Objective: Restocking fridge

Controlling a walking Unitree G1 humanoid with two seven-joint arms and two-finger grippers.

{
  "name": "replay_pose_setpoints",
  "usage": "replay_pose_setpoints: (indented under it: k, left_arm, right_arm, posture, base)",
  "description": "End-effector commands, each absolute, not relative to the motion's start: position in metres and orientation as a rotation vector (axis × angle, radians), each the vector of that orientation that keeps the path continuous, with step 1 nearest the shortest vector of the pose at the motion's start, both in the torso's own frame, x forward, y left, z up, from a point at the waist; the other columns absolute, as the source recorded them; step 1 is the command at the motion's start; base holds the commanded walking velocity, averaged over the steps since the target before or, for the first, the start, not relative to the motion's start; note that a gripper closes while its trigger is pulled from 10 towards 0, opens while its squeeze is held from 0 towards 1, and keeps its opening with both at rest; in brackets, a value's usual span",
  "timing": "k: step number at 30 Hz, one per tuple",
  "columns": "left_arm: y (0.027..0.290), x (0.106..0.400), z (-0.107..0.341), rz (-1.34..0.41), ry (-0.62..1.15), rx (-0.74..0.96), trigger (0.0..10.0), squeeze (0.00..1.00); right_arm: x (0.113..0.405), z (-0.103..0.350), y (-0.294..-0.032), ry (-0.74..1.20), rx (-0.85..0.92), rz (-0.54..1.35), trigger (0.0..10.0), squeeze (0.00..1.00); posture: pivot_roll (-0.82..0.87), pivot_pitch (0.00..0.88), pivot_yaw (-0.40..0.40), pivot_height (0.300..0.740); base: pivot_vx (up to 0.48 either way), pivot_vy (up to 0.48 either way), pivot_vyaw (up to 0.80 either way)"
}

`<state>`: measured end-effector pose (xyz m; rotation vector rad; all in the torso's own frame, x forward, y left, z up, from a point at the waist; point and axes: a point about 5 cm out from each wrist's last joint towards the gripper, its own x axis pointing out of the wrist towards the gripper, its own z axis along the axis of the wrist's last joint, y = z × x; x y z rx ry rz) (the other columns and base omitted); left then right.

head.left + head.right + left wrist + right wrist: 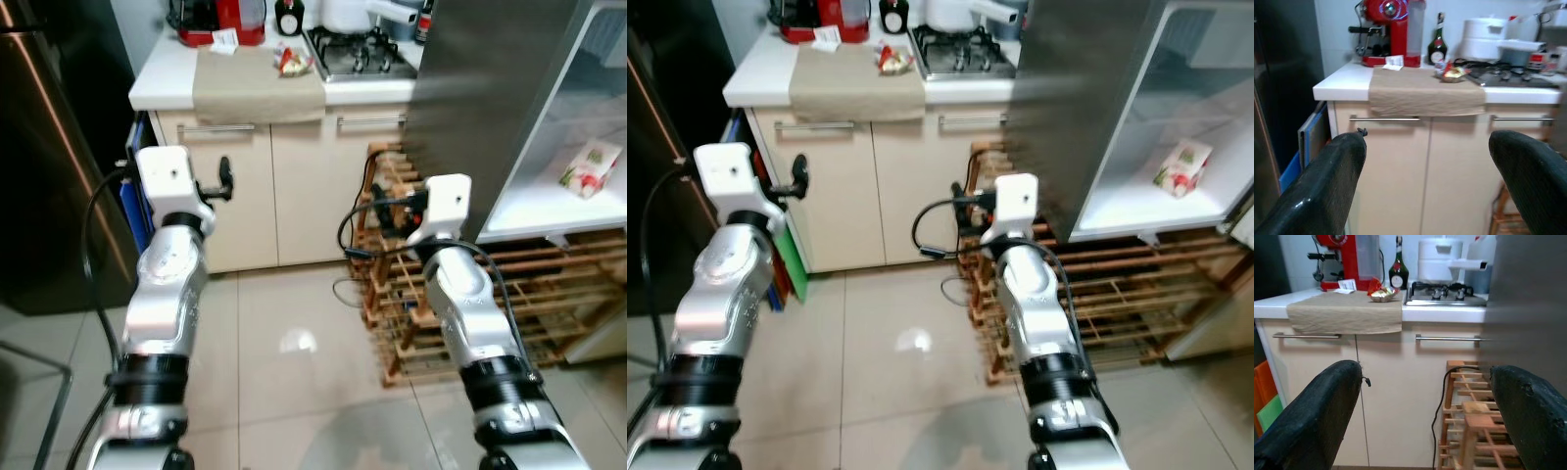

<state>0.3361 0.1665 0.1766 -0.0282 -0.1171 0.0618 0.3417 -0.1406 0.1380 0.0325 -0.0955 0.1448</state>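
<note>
The fridge stands open at the right, its grey side wall toward me. A white carton with red and green print [591, 166] lies on a white fridge shelf [549, 208]. A shiny red and gold snack packet [292, 62] sits on the counter's beige cloth [257, 83]. Both arms are raised in front of me, facing the cabinets. My left gripper [1427, 181] is open with nothing between its fingers, and so is my right gripper [1425, 416].
A white counter [162, 78] carries a red coffee machine [227, 20], a dark bottle [1438, 45] and a gas hob [358, 54]. A wooden rack [470, 313] stands under the fridge with cables on it. A dark appliance [49, 157] rises at left. The tiled floor lies between.
</note>
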Motion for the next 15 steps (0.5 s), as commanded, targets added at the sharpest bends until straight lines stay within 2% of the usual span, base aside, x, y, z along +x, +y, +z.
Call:
replay_pose_setpoints:
  k: [1,5,9,13,14,15]
  left_arm:
    - [0.1746,0.3385,0.1833,0.089,-0.14,-0.015,10.0,0.0]
    - [0.1737,0.3406,0.1822,0.096,-0.133,-0.002,10.0,0.0]
    - [0.1789,0.3372,0.18,0.11,-0.126,0.007,10.0,0.0]
    - [0.1807,0.3341,0.1789,0.118,-0.126,0.007,10.0,0.0]
    - [0.182,0.3344,0.1788,0.124,-0.127,0.005,10.0,0.0]
    - [0.1833,0.3351,0.1794,0.127,-0.128,0.005,10.0,0.0]
  right_arm:
    - [0.3447,0.1427,-0.1275,-0.109,0.039,0.174,10.0,0.36]
    - [0.3459,0.1448,-0.1241,-0.112,0.038,0.187,10.0,0.4]
    - [0.3446,0.1448,-0.1248,-0.114,0.033,0.196,10.0,0.45]
    - [0.3437,0.1424,-0.1274,-0.109,0.029,0.191,10.0,0.45]
    - [0.3441,0.1415,-0.1288,-0.104,0.027,0.187,10.0,0.39]
    - [0.3445,0.1417,-0.13,-0.104,0.026,0.182,10.0,0.39]
  posture:
    - [0.03,0.0,0.023,0.74]
    - [0.02,0.0,0.028,0.74]
    - [0.03,0.0,0.013,0.74]
    - [0.04,0.0,0.007,0.74]
    - [0.04,0.0,0.004,0.74]
    - [0.04,0.0,0.002,0.74]
  base:
    - [0.48,0.0,0.0]
    - [0.48,0.0,0.0]
    - [0.48,0.0,0.75]
    - [0.48,0.0,0.71]
    - [0.48,0.0,0.0]
    - [0.48,0.0,0.0]
